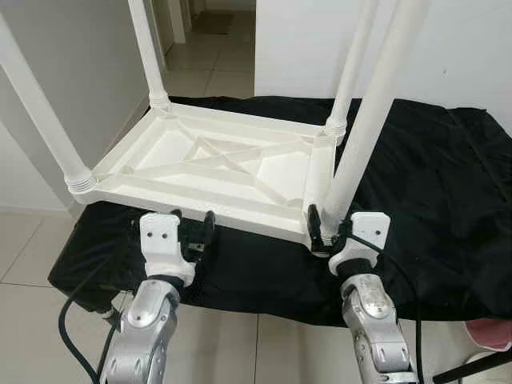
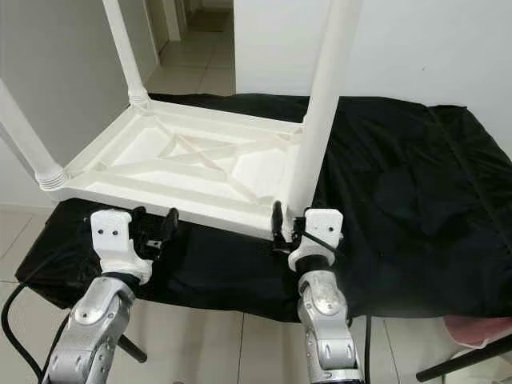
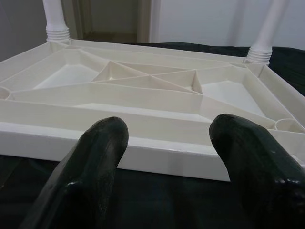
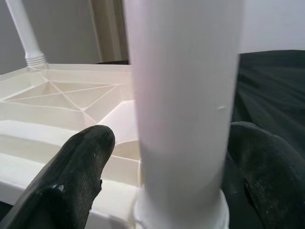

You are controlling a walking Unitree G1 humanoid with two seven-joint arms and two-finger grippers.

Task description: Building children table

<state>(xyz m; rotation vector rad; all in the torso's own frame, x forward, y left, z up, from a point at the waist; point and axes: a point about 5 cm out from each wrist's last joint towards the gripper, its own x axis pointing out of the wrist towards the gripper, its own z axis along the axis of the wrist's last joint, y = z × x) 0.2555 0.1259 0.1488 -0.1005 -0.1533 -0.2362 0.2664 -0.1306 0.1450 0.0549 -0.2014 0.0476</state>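
A white plastic children's table (image 1: 200,168) lies upside down on a black cloth (image 1: 432,184). Three white legs stand in its corners: far left (image 1: 148,48), far right (image 1: 352,64) and near left (image 1: 36,104). The fourth leg (image 1: 376,104) rises from the near right corner socket. My right gripper (image 1: 328,224) is open around its base, one black finger on each side, with the leg (image 4: 183,95) between them in the right wrist view. My left gripper (image 1: 194,220) hovers open just in front of the table's near rim (image 3: 143,152), touching nothing.
The cloth-covered surface ends just in front of my arms, with tiled floor (image 1: 32,248) below. A white wall stands behind on the right and a doorway (image 1: 208,32) opens behind the table. A black cable (image 1: 68,320) hangs at my left arm. A pink item (image 1: 492,332) lies low right.
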